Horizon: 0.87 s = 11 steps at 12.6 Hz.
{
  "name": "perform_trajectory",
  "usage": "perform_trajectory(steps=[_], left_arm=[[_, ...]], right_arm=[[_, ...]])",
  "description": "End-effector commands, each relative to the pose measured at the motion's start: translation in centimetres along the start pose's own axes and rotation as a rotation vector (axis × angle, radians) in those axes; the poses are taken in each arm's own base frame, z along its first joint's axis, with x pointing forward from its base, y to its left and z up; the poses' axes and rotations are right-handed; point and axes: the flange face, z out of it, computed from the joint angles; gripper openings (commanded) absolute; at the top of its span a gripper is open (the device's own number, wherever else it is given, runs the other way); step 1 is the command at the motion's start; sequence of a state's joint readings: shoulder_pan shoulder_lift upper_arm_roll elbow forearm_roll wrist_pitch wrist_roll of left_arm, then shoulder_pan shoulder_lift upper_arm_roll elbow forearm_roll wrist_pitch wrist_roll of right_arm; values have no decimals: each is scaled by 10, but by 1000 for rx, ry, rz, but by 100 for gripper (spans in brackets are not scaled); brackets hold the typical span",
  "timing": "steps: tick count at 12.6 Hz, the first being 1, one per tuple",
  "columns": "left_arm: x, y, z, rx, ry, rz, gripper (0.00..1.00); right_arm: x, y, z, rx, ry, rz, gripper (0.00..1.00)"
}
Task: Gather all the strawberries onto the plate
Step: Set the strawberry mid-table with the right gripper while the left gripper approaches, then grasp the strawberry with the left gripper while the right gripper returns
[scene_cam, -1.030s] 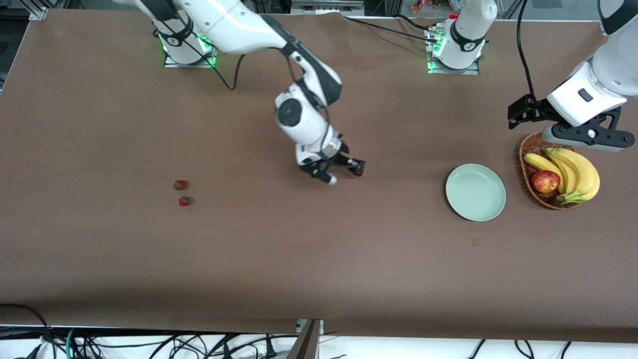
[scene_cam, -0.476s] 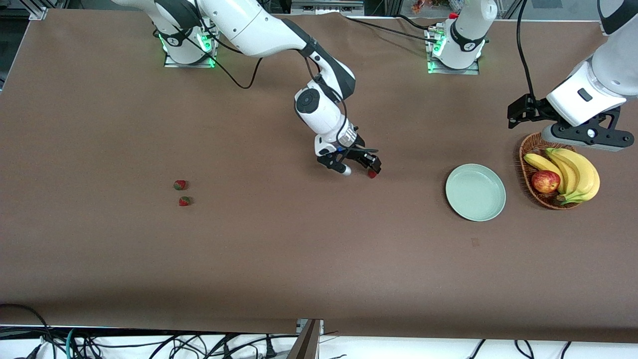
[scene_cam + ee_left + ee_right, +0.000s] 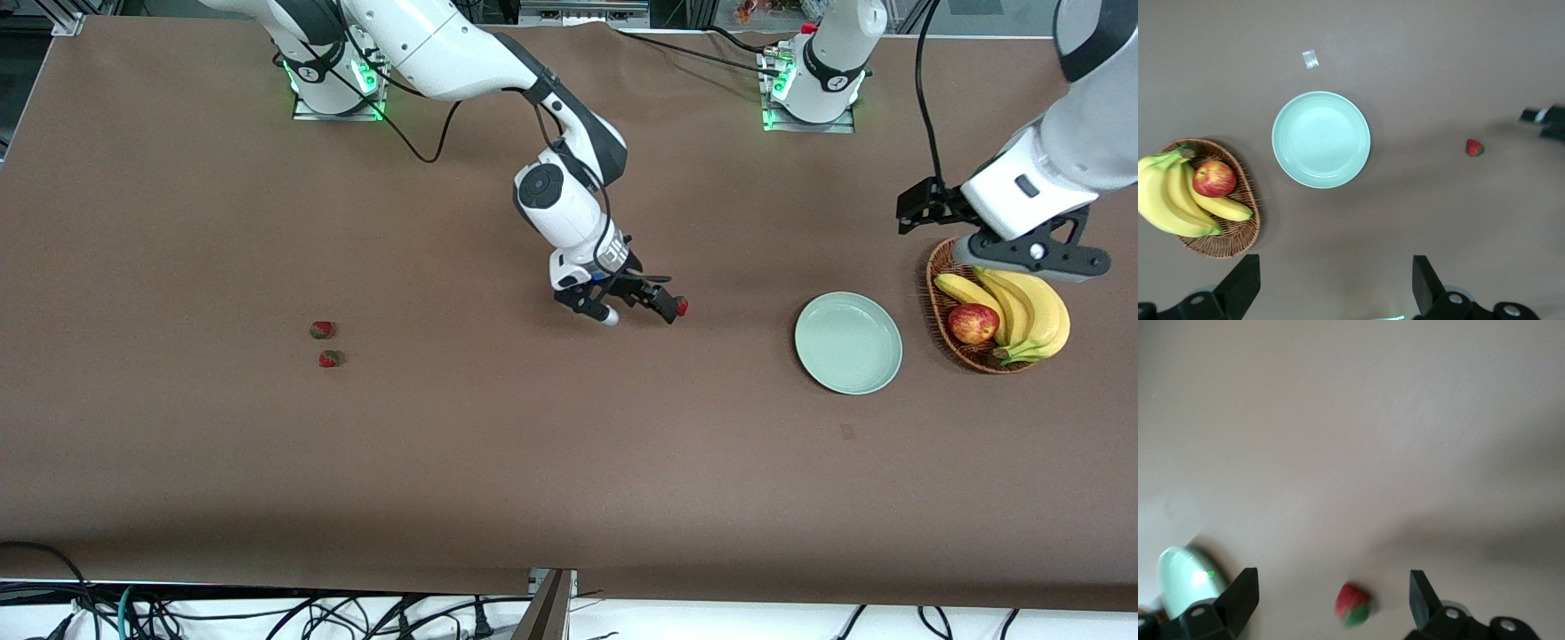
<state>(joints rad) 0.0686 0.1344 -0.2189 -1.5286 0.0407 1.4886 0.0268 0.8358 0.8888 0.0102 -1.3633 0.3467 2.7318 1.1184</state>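
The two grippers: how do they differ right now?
The right gripper is low over the middle of the table with a loose strawberry beside its fingertip; the left gripper is over the wicker basket with nothing between its fingers. The right is angled toward the plate; the left looks straight down. Both are open.

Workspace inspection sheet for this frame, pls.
Surface: brown table; small pale mark near plate.
Job's things: plate empty; one strawberry loose by right end effector, short of plate; two strawberries toward right arm's end.
Clutter: basket holding bananas, apple.
Grippers: right end effector open, over table; left end effector open, above basket, starting to move.
Cables: cable by bases.
Surroundings: cable tangle below table edge.
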Motion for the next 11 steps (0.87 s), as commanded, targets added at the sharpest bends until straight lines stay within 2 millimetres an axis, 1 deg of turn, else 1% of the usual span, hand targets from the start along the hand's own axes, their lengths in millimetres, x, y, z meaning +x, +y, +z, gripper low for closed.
perform_trajectory(steps=[1, 2, 3, 4, 6, 7, 8, 9, 10, 11], left_arm=[[29, 8, 57, -53, -105, 18, 100], [41, 16, 84, -91, -144, 22, 100], [53, 26, 113, -130, -189, 5, 100], [60, 45, 140, -148, -210, -32, 100], [56, 109, 192, -109, -195, -141, 100], [52, 149, 217, -88, -152, -190, 100], [46, 181, 242, -75, -106, -225, 100], [45, 195, 269, -81, -60, -247, 100], [45, 199, 295, -111, 9, -256, 100], [40, 213, 326, -141, 81, -241, 100]], right_arm=[[50, -12, -50, -155, 4, -104, 99], [75, -13, -68, -213, -18, -153, 99], [102, -8, -90, -256, -44, -199, 99], [131, 0, -109, -280, -63, -242, 99], [171, 16, -145, -333, -111, -336, 99], [194, 27, -162, -362, -127, -373, 99], [213, 40, -176, -396, -147, -416, 99], [229, 54, -187, -436, -173, -455, 99], [242, 66, -191, -457, -193, -499, 99], [253, 79, -197, -472, -197, -517, 99]])
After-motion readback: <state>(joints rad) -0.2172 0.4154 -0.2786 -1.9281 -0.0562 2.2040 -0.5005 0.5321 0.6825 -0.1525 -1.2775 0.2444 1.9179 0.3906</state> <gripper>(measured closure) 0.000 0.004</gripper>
